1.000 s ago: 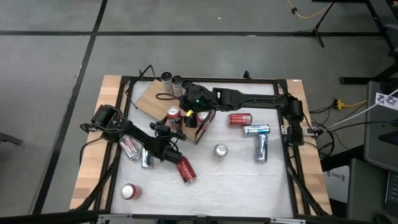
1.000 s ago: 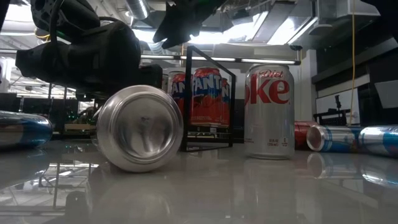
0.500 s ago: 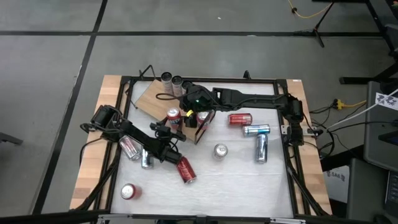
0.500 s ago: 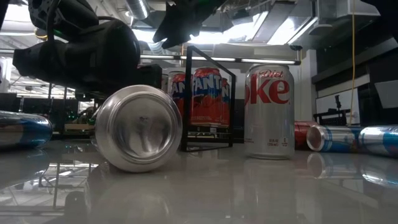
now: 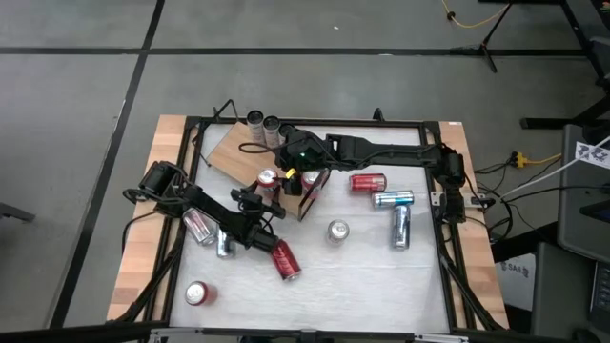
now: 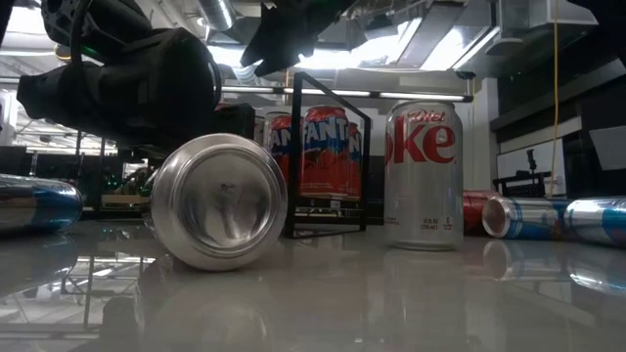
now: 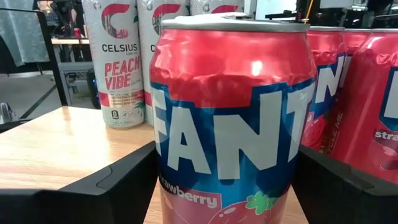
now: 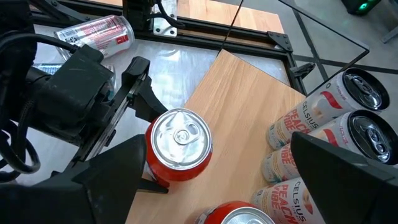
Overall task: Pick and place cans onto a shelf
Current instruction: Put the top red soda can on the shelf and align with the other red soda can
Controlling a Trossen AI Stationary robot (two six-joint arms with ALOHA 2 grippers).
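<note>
A red Fanta can (image 7: 233, 124) stands upright on the light wooden shelf (image 5: 229, 151) near its near edge, between the fingers of my left gripper (image 5: 266, 188), which reaches in level. Two more red cans (image 5: 310, 178) stand beside it by the shelf's black frame (image 5: 307, 200). Three tall pale Celsius cans (image 5: 263, 121) stand on their bases at the shelf's far edge. My right gripper (image 8: 227, 186) hovers wide open above the shelf and touches nothing. My left gripper pinches the Fanta can by its side wall (image 7: 163, 174), low on the can, one finger (image 8: 140, 78) on each side. The fingers come level from the table's near side. The can is upright, and its upper wall shows dents. Whether its base rests on the board I cannot tell.
Loose cans lie on the white tabletop: a red one (image 5: 286, 259) by my left arm, a red one (image 5: 367, 181) and two blue-and-silver ones (image 5: 397, 214) at the right. A silver can (image 5: 338, 231) stands mid-table, a red one near left. More (image 5: 200, 227) lie under my left arm.
</note>
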